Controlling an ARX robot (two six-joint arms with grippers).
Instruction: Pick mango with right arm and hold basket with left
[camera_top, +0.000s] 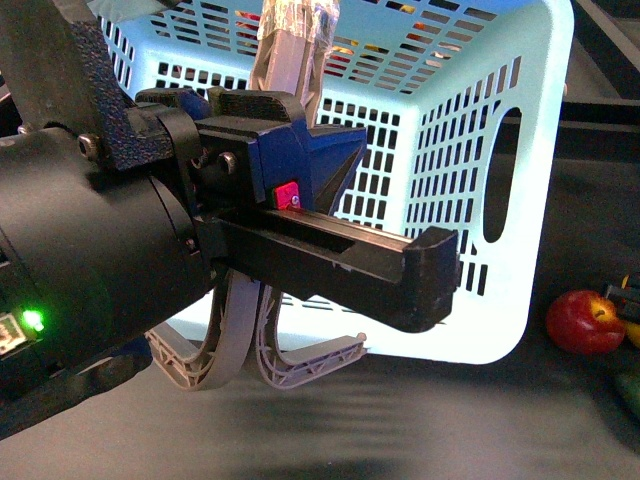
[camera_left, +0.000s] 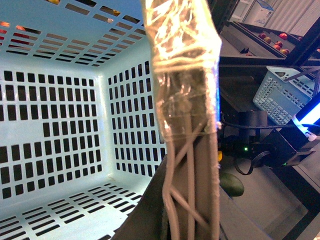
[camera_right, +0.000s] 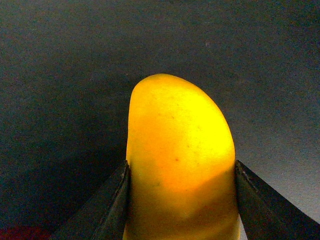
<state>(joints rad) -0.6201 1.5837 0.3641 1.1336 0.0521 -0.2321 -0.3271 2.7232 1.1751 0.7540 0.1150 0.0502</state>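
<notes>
The mango (camera_right: 180, 150) is gripped between the two dark jaws of the right gripper (camera_right: 181, 166), which are pressed against its two sides; its rounded yellow end juts out past the tips. Behind it only a dark, plain surface is seen, and whether the fruit rests on that surface or is held clear of it cannot be told.

The basket (camera_top: 520, 120) is stood on the dark table (camera_top: 420, 430), its pale turquoise slotted walls filling the upper part of the front view. Its grey-brown handles (camera_top: 290, 365) are seen curving out below the left gripper (camera_top: 400, 270), and one taped handle (camera_left: 187, 100) is shown very close in the left wrist view, just in front of the basket's inner corner. The handles seem to pass between the long black jaws, but the grip itself is hidden, so how the jaws stand cannot be told. A red button (camera_top: 288, 195) and a green light (camera_top: 33, 320) are shown on the left arm.

A red apple (camera_top: 585, 322) lies on the table to the right of the basket, apart from it.
</notes>
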